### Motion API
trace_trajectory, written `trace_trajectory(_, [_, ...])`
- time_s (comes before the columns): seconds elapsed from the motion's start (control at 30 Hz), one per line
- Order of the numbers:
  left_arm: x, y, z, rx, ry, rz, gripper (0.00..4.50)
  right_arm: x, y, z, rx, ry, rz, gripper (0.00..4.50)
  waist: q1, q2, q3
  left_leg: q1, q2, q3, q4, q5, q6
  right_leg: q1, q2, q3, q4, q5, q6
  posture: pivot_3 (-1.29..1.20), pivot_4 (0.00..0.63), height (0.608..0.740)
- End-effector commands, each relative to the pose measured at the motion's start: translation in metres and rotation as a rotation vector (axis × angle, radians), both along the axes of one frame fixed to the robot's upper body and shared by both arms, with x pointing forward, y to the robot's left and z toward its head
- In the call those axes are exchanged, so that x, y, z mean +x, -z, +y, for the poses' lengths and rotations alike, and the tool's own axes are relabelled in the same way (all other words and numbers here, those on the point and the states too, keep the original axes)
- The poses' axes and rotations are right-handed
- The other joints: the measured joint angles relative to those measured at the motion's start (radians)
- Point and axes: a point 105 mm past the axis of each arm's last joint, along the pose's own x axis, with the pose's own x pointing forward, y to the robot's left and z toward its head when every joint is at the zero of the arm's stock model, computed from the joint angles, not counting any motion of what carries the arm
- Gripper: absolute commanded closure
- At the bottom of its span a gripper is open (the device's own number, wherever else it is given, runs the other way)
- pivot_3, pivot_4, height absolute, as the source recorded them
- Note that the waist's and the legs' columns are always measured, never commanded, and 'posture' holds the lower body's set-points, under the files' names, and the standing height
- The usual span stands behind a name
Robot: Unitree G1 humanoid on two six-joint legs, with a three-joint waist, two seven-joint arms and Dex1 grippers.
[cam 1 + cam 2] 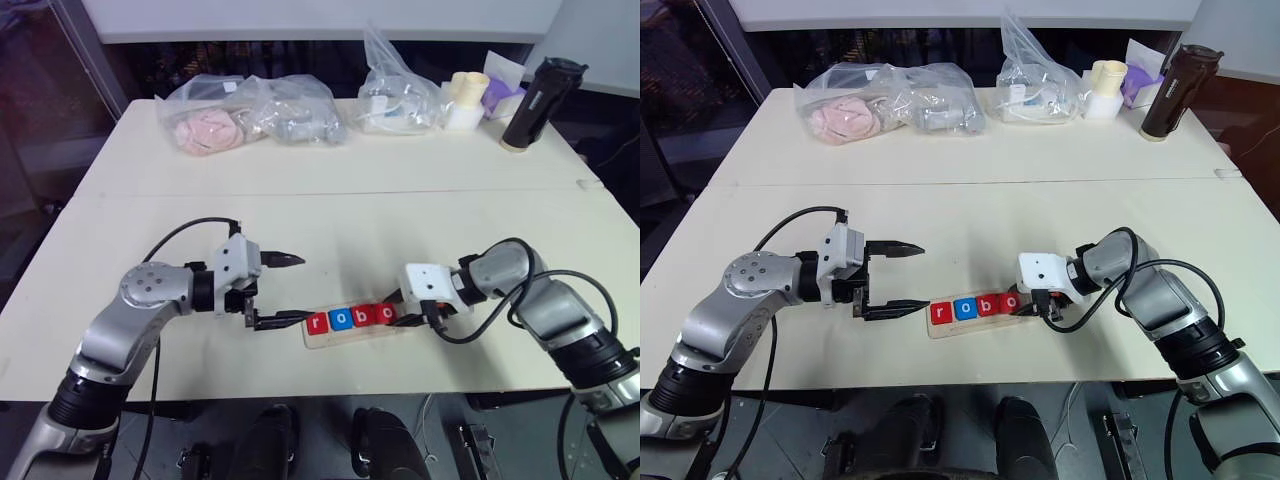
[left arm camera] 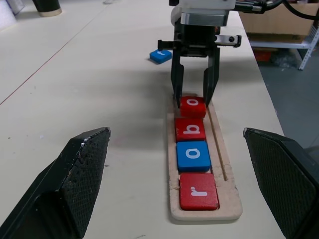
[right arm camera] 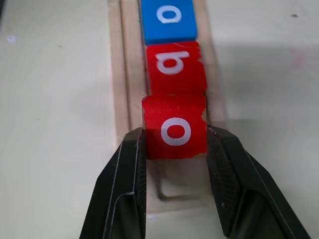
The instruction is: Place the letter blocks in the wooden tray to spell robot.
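With r, o, b seated in the tray (image 2: 227, 196), the right end effector (image 3: 174, 149) grips the second o (image 3: 175, 128) in its slot, left end effector (image 1: 285, 290) gaping empty; the t (image 2: 160, 56) waits on the surface (image 2: 99, 89).

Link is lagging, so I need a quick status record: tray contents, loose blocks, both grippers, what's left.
tray: wooden tray near the table's front edge
placed: red r, blue o, red b, in a row
fourth block: red o, in the tray next to the b
right gripper: shut on the red o
left gripper: open, holding nothing, at the tray's r end
loose block: blue block on the table beyond the tray
remaining: last slot, past the red o, unfilled
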Motion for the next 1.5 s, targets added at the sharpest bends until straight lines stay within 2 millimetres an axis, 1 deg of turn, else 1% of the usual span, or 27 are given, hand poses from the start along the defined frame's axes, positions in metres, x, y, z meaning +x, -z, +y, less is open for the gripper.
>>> trace_trajectory(0.03, [-0.004,-0.009,-0.001,-0.015,0.012,-0.033,0.0,0.003,-0.008,0.002,0.004,-0.02,-0.036,3.4,0.0,0.0,0.0,0.0,0.0,0.0,0.0,0.0,0.0,0.0,0.0,0.0,0.0,0.0,0.0,0.0,0.15,0.74])
trace_trajectory(0.17, [-0.004,-0.009,-0.001,-0.016,0.012,-0.031,0.0,0.005,-0.01,0.002,0.0,-0.021,-0.041,3.4,0.0,0.0,0.0,0.0,0.0,0.0,0.0,0.0,0.0,0.0,0.0,0.0,0.0,0.0,0.0,0.0,0.15,0.74])
trace_trajectory(0.4, [-0.004,-0.01,-0.002,-0.019,0.008,-0.032,0.0,0.001,-0.009,0.006,0.007,-0.036,-0.021,3.4,0.0,0.0,0.0,0.0,0.0,0.0,0.0,0.0,0.0,0.0,0.0,0.0,0.0,0.0,0.0,0.0,0.15,0.74])
trace_trajectory(0.6, [-0.004,-0.01,-0.002,-0.02,0.005,-0.033,0.0,0.003,-0.008,0.008,0.008,-0.038,-0.036,3.4,0.0,0.0,0.0,0.0,0.0,0.0,0.0,0.0,0.0,0.0,0.001,0.0,0.001,0.0,0.0,0.0,0.15,0.74])
trace_trajectory(0.8, [-0.004,-0.01,-0.002,-0.021,0.004,-0.031,0.0,0.001,-0.015,0.012,0.037,-0.035,-0.026,3.4,0.0,0.0,0.0,0.0,0.0,0.0,0.0,0.0,0.0,0.0,0.001,0.0,0.001,0.0,0.0,0.0,0.15,0.74])
trace_trajectory(0.83, [-0.004,-0.01,-0.002,-0.021,0.005,-0.031,0.0,0.002,-0.014,0.011,0.029,-0.034,-0.029,2.6,0.0,0.0,0.0,0.0,0.0,0.0,0.0,0.0,0.0,0.0,0.001,0.0,0.001,0.0,0.0,0.0,0.15,0.74])
trace_trajectory(0.87, [-0.003,-0.01,-0.002,-0.022,0.006,-0.031,0.0,0.003,-0.013,0.009,0.022,-0.029,-0.033,2.35,0.0,0.0,0.0,0.0,0.0,0.0,0.0,0.0,0.0,0.0,0.001,0.0,0.001,0.0,0.0,0.0,0.15,0.74])
trace_trajectory(0.93, [-0.003,-0.01,-0.003,-0.023,0.008,-0.032,0.0,0.003,-0.011,0.007,0.016,-0.025,-0.034,1.43,0.0,0.0,0.0,0.0,0.0,0.0,0.001,0.0,0.0,0.0,0.001,0.0,0.001,0.0,0.0,0.0,0.15,0.74])
trace_trajectory(1.0, [-0.003,-0.01,-0.003,-0.024,0.01,-0.032,0.0,0.003,-0.012,0.008,0.022,-0.026,-0.03,0.37,0.0,0.0,0.0,0.0,0.0,0.0,0.001,0.0,0.0,0.0,0.001,0.0,0.001,0.0,0.0,0.0,0.15,0.74])
trace_trajectory(1.03, [-0.002,-0.01,-0.003,-0.024,0.01,-0.032,0.0,0.002,-0.013,0.009,0.024,-0.027,-0.031,0.05,0.0,0.0,0.0,0.0,0.0,0.0,0.001,0.0,0.0,0.0,0.001,0.0,0.001,0.0,0.0,0.0,0.15,0.74])
trace_trajectory(1.2, [-0.002,-0.01,-0.004,-0.023,0.011,-0.033,0.0,0.003,-0.024,0.013,0.062,-0.016,-0.043,0.05,0.0,0.0,0.0,0.0,0.0,0.0,0.001,0.0,0.0,0.0,0.001,0.0,0.001,0.0,0.0,0.0,0.15,0.74])
trace_trajectory(1.3, [-0.002,-0.01,-0.004,-0.023,0.012,-0.034,0.0,0.008,-0.034,0.011,0.079,0.012,-0.09,0.05,0.0,0.0,0.0,0.0,0.0,0.0,0.001,0.0,0.0,0.0,0.0,0.0,0.002,0.0,0.0,0.0,0.15,0.74])
trace_trajectory(1.43, [-0.003,-0.01,-0.004,-0.024,0.013,-0.034,0.0,0.021,-0.055,0.006,0.159,0.136,-0.171,0.05,0.001,0.0,0.0,0.0,0.0,0.0,0.002,0.0,0.0,0.0,0.0,0.0,0.003,0.0,0.0,0.0,0.15,0.74])
trace_trajectory(1.5, [-0.003,-0.011,-0.004,-0.026,0.011,-0.034,0.0,0.029,-0.061,-0.003,0.18,0.238,-0.221,0.05,0.001,0.0,0.0,0.0,0.0,0.0,0.002,0.0,0.0,0.0,-0.001,0.0,0.003,0.0,0.0,0.0,0.15,0.74])
